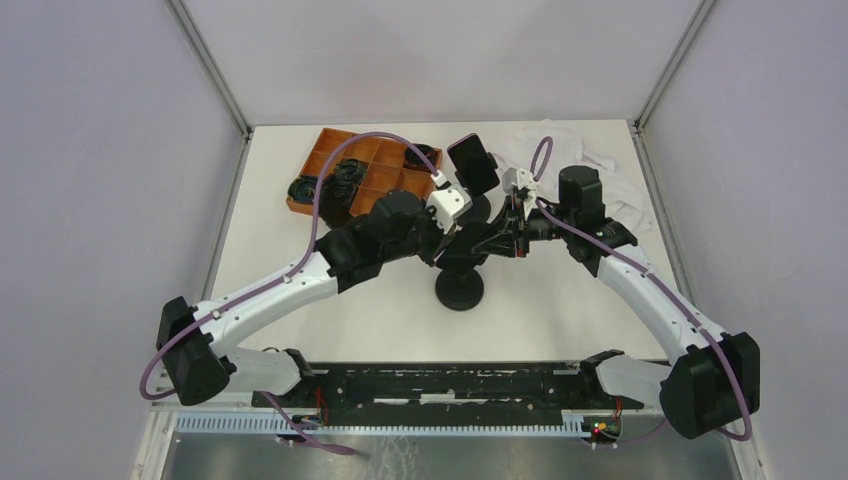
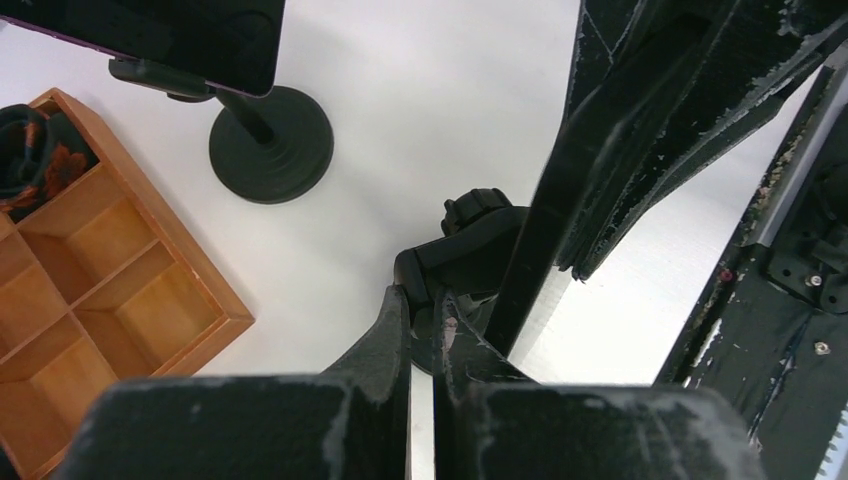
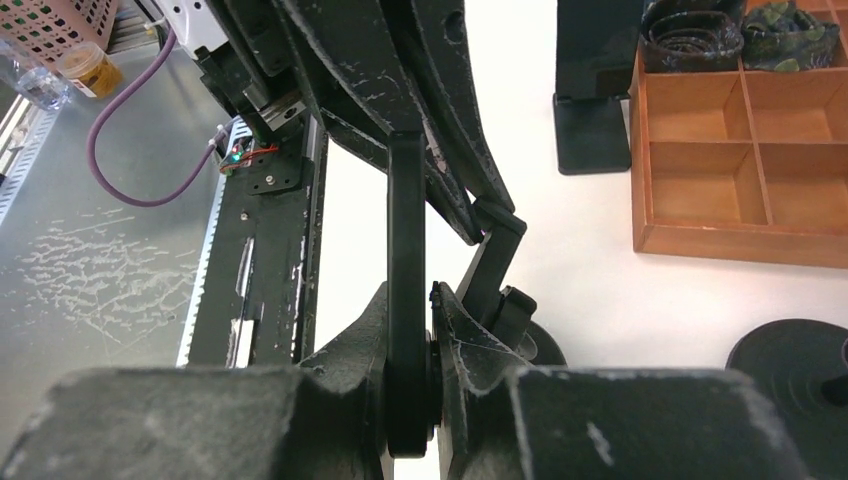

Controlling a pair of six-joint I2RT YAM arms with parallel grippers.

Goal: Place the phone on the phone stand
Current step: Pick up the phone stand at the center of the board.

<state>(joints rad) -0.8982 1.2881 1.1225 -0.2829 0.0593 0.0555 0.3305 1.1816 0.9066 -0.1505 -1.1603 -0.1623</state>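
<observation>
A black phone [image 1: 472, 163] [image 2: 150, 30] with a purple edge rests on a stand at the back, whose round base [image 2: 270, 145] sits beside the tray. A second black phone stand has its round base [image 1: 459, 288] at mid-table. Both grippers meet above that base. My left gripper [image 1: 462, 238] [image 2: 425, 310] is shut, its tips pinched at this stand's hinge [image 2: 470, 245]. My right gripper [image 1: 505, 232] [image 3: 408, 292] is shut on a flat black slab [image 3: 405, 230] [image 2: 560, 190] seen edge-on. The slab joins the hinge and looks like this stand's plate.
An orange wooden divided tray [image 1: 345, 160] [image 2: 100, 290] [image 3: 740, 190] with rolled dark items lies at back left. A white cloth [image 1: 600, 165] is bunched at back right. The arms' black mounting rail [image 1: 430, 385] runs along the near edge.
</observation>
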